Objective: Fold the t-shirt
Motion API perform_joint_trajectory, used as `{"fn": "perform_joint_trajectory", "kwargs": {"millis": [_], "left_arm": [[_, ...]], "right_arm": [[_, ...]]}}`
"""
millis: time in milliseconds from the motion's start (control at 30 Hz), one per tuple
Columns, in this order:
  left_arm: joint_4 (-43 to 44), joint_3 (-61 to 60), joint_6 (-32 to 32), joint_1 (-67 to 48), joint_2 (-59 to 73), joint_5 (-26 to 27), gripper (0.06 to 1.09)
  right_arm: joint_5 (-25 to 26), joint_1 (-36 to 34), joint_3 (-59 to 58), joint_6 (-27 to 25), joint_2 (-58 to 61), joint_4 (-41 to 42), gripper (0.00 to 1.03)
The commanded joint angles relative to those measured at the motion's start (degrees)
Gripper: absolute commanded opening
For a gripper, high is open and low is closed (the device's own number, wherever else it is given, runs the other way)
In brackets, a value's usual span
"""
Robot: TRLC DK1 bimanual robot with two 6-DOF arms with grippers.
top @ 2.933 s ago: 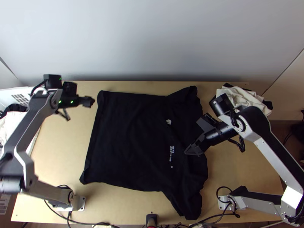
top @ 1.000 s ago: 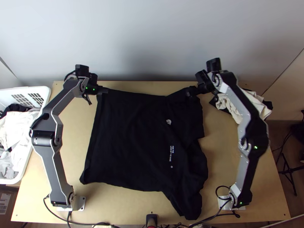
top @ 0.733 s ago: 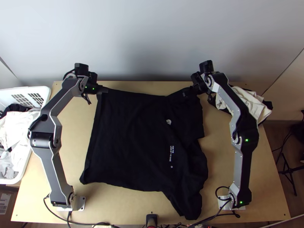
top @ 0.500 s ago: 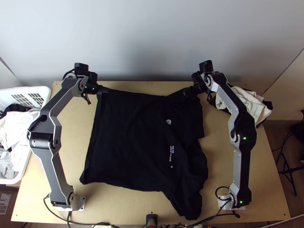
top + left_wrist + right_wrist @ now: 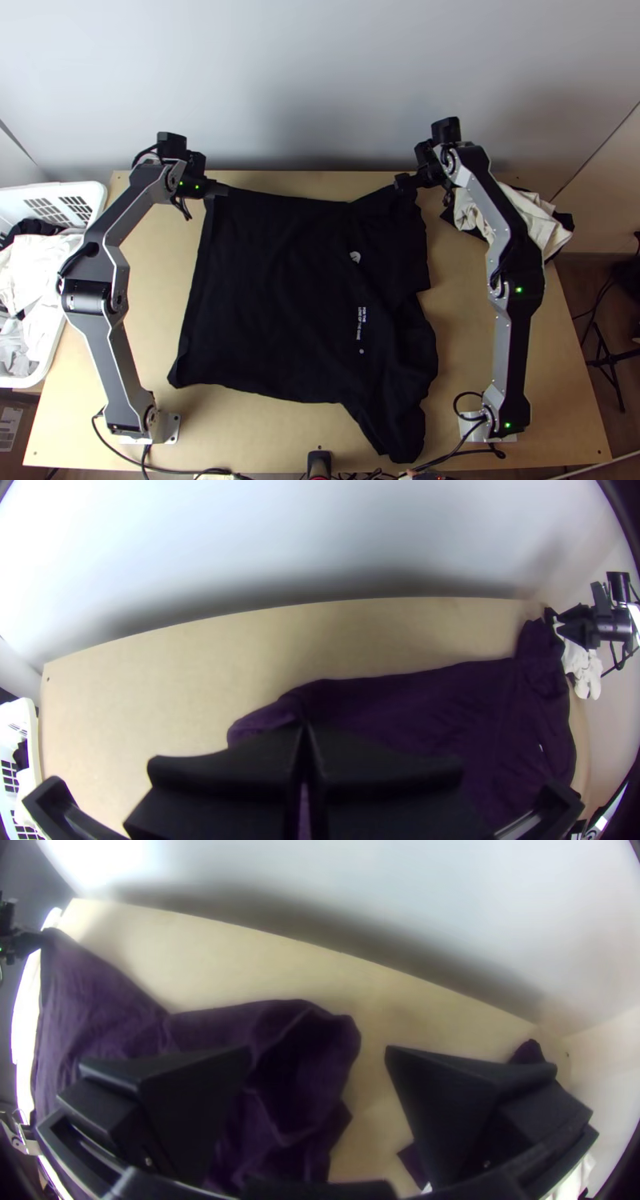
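I have the black t-shirt [image 5: 272,296] spread across the middle of the table [image 5: 148,320], its broad body mostly flat, with a narrow raised fold along the left edge and the far left corner pinched in my left gripper [image 5: 225,191]. Toward the right I see a small round white mark [image 5: 355,257] and short lines of white print [image 5: 362,323] on it. That side lies rumpled, its far right corner creased around a hollow and its near right end poking toward the near edge.

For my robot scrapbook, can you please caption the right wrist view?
Right gripper, fingers wide apart, near a corner of the t-shirt.
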Motion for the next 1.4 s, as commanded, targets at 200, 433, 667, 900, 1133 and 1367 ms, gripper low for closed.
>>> {"fn": "perform_joint_trajectory", "kwargs": {"millis": [200,433,667,900,1133,1367], "left_arm": [[0.01,0.1,0.12,-0.31,0.03,0.08,0.09],[-0.52,0.02,0.21,-0.31,-0.5,0.0,0.09],[-0.7,0.19,0.38,0.48,-1.46,0.0,0.09],[-0.34,2.83,0.74,2.68,-1.55,0.0,0.09],[2.47,3.62,1.09,4.17,-1.9,0.0,0.09],[4.49,3.44,0.91,4.96,-1.46,-0.09,0.09]], "right_arm": [[0.0,-1.74,0.47,-0.07,4.34,-0.98,0.87],[-1.23,-1.21,4.78,-0.43,6.8,-3.89,0.34],[-2.37,-0.25,5.83,-1.83,4.08,-3.8,0.03],[-2.28,-0.78,8.03,-2.01,1.61,0.95,0.03],[-2.11,-0.78,8.03,-1.74,0.21,3.41,0.03],[-1.14,0.19,7.68,-1.39,0.74,6.75,0.03]]}}
